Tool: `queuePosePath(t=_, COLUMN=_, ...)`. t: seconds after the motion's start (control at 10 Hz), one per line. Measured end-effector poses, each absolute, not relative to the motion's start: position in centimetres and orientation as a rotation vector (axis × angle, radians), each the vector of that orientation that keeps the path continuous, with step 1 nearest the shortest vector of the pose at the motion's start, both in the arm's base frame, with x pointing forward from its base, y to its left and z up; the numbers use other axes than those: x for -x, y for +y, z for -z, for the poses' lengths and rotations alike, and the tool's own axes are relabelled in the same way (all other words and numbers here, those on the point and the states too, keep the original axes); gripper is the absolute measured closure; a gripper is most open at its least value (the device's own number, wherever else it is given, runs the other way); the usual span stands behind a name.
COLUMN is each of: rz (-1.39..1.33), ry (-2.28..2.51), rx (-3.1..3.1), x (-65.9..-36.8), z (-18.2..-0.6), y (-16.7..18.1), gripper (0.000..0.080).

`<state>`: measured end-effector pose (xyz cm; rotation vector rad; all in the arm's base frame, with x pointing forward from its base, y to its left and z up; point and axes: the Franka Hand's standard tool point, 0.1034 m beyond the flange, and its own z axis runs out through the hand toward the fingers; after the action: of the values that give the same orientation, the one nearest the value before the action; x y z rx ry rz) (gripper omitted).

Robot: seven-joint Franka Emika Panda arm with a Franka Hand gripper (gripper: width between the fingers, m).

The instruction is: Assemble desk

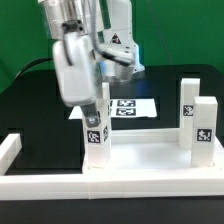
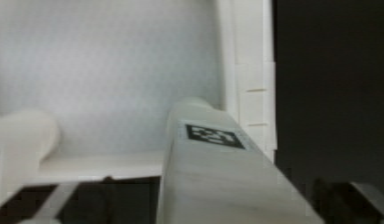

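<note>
Nearest, bar [image 1: 120, 195] across frame bottom; behind it the tabletop [image 1: 140, 150], lower centre to right. Gripper [image 1: 92, 112] left of centre, jaws wide either side of a leg [image 1: 95, 135] at the tabletop's near-left corner, gaps showing in wrist view. Risk: if that leg is only part seated, a finger brushing it on the way up could tilt or unseat it. Count: one tabletop; four legs seen, two others [image 1: 188, 103] [image 1: 203, 128] at right, fourth behind the near-left one; one marker board [image 1: 130, 106], centre.
</note>
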<state>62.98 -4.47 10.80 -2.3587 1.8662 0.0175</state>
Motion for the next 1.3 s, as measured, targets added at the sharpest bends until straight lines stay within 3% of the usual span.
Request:
queuePosePath(t=0.5, rz=0.018, ry=1.383, rx=2.687, x=-62.70, z=-10.62, y=-4.59, gripper=0.0151)
queuePosePath(t=0.8, rz=0.068, ry=0.801, rx=2.950, x=-63.41, z=-11.13, y=-3.93, gripper=0.0151)
queuePosePath(t=1.0, rz=0.064, ry=0.859, rx=2.933, x=-63.33, z=-11.05, y=-4.04, gripper=0.0151)
queuePosePath(t=1.2, rz=0.056, ry=1.007, rx=2.884, x=-63.28, z=-11.01, y=-4.17, gripper=0.0405)
queuePosePath(t=1.3, rz=0.040, ry=1.114, rx=2.848, x=-63.02, z=-10.90, y=-4.39, gripper=0.0405)
